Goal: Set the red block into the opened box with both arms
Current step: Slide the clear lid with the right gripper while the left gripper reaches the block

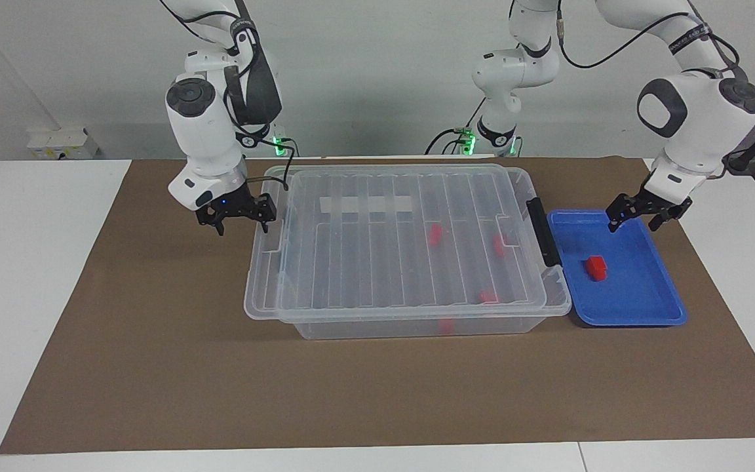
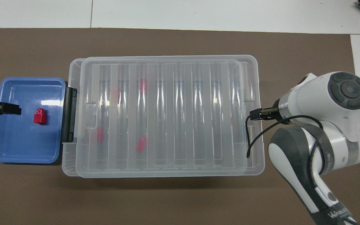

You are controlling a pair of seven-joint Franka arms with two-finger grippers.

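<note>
1. Fingers (image 1: 264, 219) of the right gripper (image 1: 242, 227) stand spread apart with nothing between them. One fingertip is right at the end rim of the ribbed transparent lid (image 1: 364, 255), at the right arm's end of the bench; I cannot tell whether it touches.
2. On the left gripper (image 1: 633, 226) the fingers (image 1: 613, 219) are also apart and empty. It hangs over the shallow blue plastic tray (image 1: 633, 321), above the part of the tray away from the small bright red plastic block (image 1: 596, 267).
3. That red block lies inside the tray, clear of its walls and not in the box.
4. Beside the tray, toward the right arm's end, sits the large clear plastic storage box (image 1: 377, 326).
5. Its lid lies flat on top but offset toward the right arm's end, overhanging there and leaving a narrow strip of the box uncovered at the tray end.
6. At the tray end of the box is a black latch handle (image 1: 543, 231).
7. Several red pieces (image 1: 435, 235) show through the lid, inside the box.
8. Everything rests on a brown paper mat (image 1: 154, 380) spread over the white bench (image 1: 37, 295).
</note>
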